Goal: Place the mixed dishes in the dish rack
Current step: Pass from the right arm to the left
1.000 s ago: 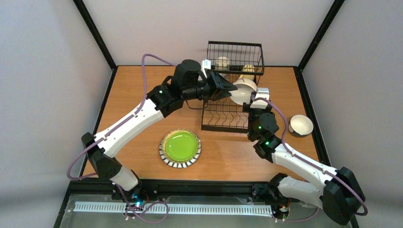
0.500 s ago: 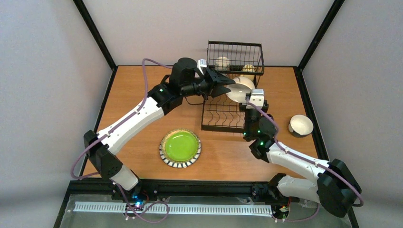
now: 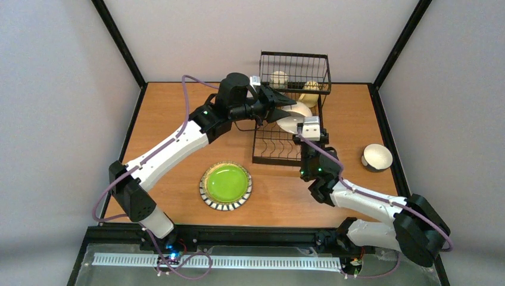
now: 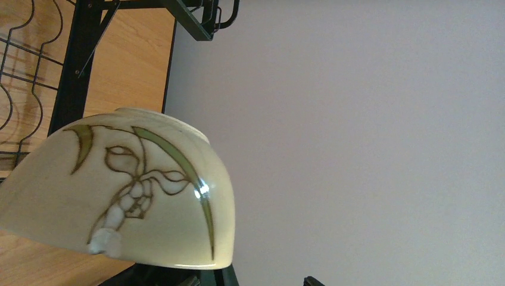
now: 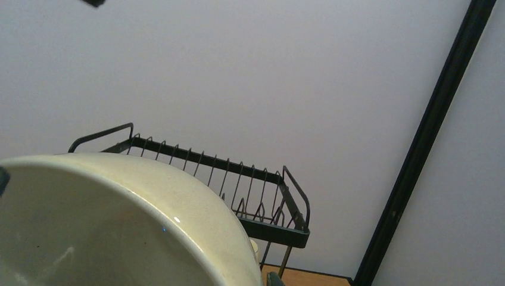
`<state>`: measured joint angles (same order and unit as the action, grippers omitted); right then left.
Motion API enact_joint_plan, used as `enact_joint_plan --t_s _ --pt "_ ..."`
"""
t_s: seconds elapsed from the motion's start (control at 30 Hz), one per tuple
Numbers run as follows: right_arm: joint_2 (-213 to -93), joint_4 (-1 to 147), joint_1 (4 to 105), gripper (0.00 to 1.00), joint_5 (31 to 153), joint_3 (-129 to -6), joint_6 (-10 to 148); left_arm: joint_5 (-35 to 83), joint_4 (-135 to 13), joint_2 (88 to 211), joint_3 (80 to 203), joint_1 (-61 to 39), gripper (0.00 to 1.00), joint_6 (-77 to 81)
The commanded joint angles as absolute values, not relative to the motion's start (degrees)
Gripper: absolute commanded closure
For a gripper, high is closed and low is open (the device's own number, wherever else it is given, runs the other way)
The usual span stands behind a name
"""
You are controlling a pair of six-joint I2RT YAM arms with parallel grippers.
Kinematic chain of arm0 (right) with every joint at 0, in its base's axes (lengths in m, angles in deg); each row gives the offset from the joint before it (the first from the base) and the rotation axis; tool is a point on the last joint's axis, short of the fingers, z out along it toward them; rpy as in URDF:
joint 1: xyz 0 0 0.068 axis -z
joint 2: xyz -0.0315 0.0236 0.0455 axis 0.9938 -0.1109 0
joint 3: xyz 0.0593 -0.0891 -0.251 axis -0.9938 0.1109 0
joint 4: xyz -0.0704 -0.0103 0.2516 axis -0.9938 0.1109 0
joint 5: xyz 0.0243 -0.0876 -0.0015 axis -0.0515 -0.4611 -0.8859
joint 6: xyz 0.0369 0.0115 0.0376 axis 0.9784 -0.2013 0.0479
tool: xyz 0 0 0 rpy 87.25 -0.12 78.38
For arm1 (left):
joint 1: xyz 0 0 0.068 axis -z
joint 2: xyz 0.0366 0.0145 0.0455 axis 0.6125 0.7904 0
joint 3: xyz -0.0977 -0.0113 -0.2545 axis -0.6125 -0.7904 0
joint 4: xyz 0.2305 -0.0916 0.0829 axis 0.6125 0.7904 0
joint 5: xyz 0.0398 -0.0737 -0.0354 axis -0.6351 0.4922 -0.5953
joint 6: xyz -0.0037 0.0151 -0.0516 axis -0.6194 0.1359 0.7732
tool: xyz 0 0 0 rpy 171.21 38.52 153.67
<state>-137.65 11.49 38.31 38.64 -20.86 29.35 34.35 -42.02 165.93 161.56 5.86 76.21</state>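
Here's the cream bowl (image 3: 292, 119), tipped up on edge over the far end of the dish rack (image 3: 275, 149), and both arms are on it. The right fingers (image 3: 305, 121) look clenched on the rim at its near side. That wrist's camera shows the bowl's pale inside at its lower left, so this is a thin pinch on the lip. The left fingers (image 3: 287, 108) stand spread wide, with the bowl's painted outer wall just ahead of them and, as far as I can tell, no clamp on it. I'd call this the seating step for this one bowl, with the right arm carrying the weight. Directly beneath the right fingers lie the rack's slotted wires, so the next move looks like a careful lowering that drops the rim between two wires before letting go, with the left arm kept out of the way. Beyond both sets of fingers, two cream dishes sit below the raised basket. Back on the desk (image 3: 167, 119), a lime-green plate (image 3: 225, 185) waits well behind them, and a second bowl (image 3: 377, 157) sits off to the right of the rack.
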Motion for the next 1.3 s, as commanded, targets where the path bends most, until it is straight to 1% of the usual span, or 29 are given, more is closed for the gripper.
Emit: enact_joint_plan --t_s 0.0,0.43,1.0,1.27 --pt "-137.7 -4.7 37.2 0.98 38.9 -20.5 27.1 33.6 -41.8 167.2 164.5 5.3 0.02 77.5" --pt "-139.7 -10.1 36.3 0.98 39.1 -20.7 22.8 32.1 -38.1 169.0 165.9 5.3 0.02 76.2" --pt "-146.4 -16.1 37.6 0.98 38.3 -26.4 19.4 29.1 -35.8 164.5 163.1 5.3 0.02 75.3" --pt "-146.3 -16.3 38.7 0.98 39.2 -27.9 18.7 26.5 -34.4 163.5 162.7 5.0 0.02 73.9"
